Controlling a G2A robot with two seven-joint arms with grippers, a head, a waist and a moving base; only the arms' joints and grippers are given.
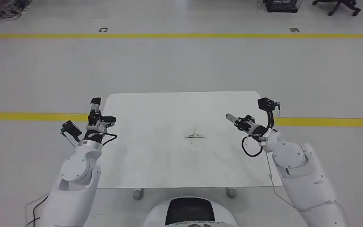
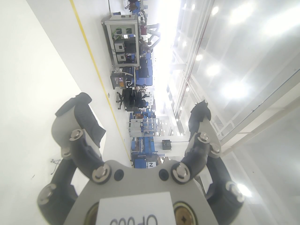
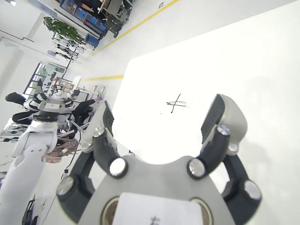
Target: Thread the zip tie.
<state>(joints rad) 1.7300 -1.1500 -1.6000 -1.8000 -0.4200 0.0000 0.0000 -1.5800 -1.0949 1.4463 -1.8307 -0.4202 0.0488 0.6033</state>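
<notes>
Thin black zip tie strands (image 1: 194,135) lie crossed on the middle of the white table (image 1: 147,164). My left gripper (image 1: 83,116) hovers at the table's left edge, open and holding nothing, well away from the zip tie. In the left wrist view its fingers (image 2: 79,108) stand wide apart, and the zip tie (image 2: 54,162) is a small dark mark far off on the table. My right gripper (image 1: 249,112) is over the right side of the table, also open and holding nothing. In the right wrist view the zip tie (image 3: 176,104) lies beyond the spread right gripper (image 3: 161,111).
The white table has rounded corners, and its near edge (image 1: 181,187) is close to me. Yellow floor lines (image 1: 181,36) run behind it. Across the table, the right wrist view takes in the left gripper (image 3: 50,101).
</notes>
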